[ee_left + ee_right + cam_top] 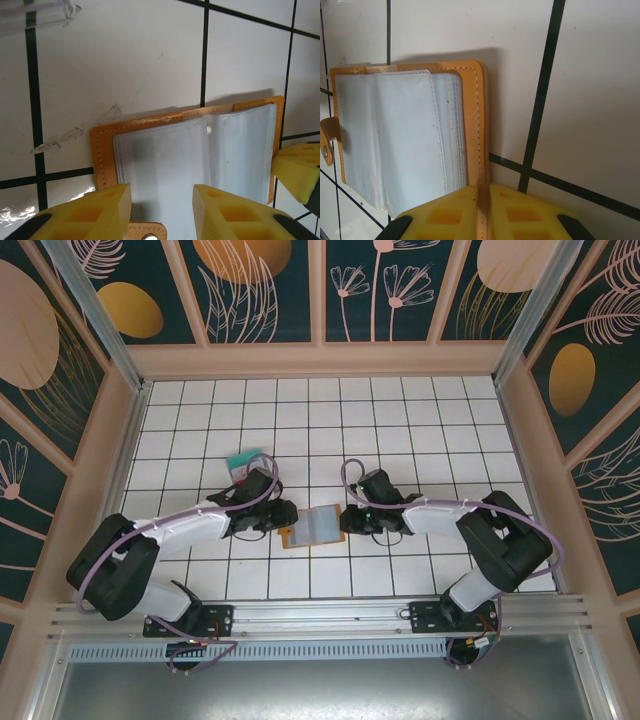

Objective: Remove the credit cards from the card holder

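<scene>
Sleeves looked empty in the holder, right claw clamped on its edge, left claw parted over it, cards beyond that claw: probably nearly done.

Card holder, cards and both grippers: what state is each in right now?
card holder, open, sleeves facing up, between the two grippers
snap tab, unfastened
credit cards, loose on the table, apart from the holder
left gripper, open, fingers straddling the sleeves
right gripper, shut on the card holder's cover edge
</scene>
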`<act>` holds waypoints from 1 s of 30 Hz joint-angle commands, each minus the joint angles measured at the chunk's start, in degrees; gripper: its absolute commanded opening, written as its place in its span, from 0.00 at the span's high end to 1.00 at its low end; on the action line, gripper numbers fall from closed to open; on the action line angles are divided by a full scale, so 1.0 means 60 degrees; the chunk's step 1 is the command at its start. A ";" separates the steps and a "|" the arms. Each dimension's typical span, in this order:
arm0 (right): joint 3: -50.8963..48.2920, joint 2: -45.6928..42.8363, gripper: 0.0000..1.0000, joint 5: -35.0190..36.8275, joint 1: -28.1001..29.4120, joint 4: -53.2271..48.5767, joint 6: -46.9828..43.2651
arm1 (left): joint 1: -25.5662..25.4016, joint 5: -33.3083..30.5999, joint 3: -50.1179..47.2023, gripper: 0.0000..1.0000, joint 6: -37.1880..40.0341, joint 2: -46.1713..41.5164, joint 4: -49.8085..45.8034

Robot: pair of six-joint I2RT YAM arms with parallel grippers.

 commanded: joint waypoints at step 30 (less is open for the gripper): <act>0.0205 0.0345 0.86 -0.0014 0.0132 -0.0003 0.0092 | -0.0396 0.0863 0.0636 0.50 0.0172 0.0904 0.0543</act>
